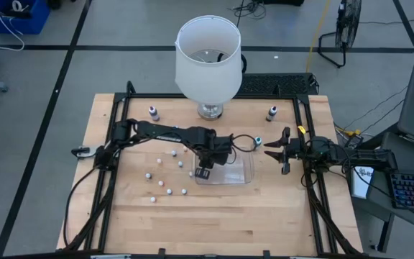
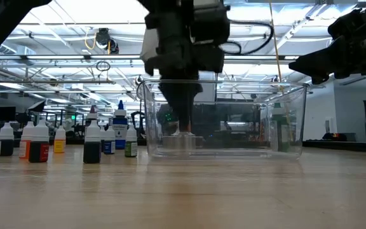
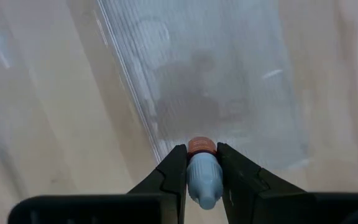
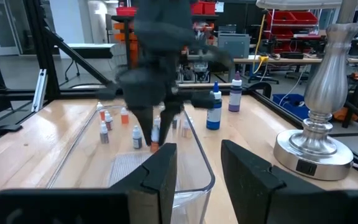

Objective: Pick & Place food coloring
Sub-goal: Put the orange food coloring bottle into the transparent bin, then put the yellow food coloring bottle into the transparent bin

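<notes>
The left gripper [image 1: 204, 173] hangs over the left end of the clear plastic tub [image 1: 244, 175] near the middle of the wooden table [image 1: 214, 216]. Its 2 fingers [image 3: 173, 171] are clenched on 1 small dropper bottle [image 3: 202, 174] with a pale blue-white cap and an orange body. In the left wrist view the bottle's orange end points down at the ribbed tub floor, just inside the tub wall. In the low view the left gripper [image 2: 182, 121] reaches down into the tub [image 2: 284, 121], its tip close to the tub floor; contact with the floor cannot be determined.

The right gripper [image 1: 275, 152] waits just beside the right end of the tub, above the table. Its fingers [image 4: 160, 171] stand apart with a gap between them and grasp nothing.

The remaining food coloring bottles [image 1: 165, 173] stand scattered on the table to the left of the tub, well apart from one another. The low view shows them upright in a loose row [image 2: 93, 141] with white caps and dark, orange, red and blue bodies.

3 further bottles stand apart from this group: 1 with a teal cap [image 1: 259, 140] just beyond the tub's far right corner, 1 [image 1: 154, 112] to the left of the lamp base [image 1: 210, 110], and 1 [image 1: 272, 113] to its right. The white lampshade [image 1: 207, 57] stands over the table's far edge.
</notes>
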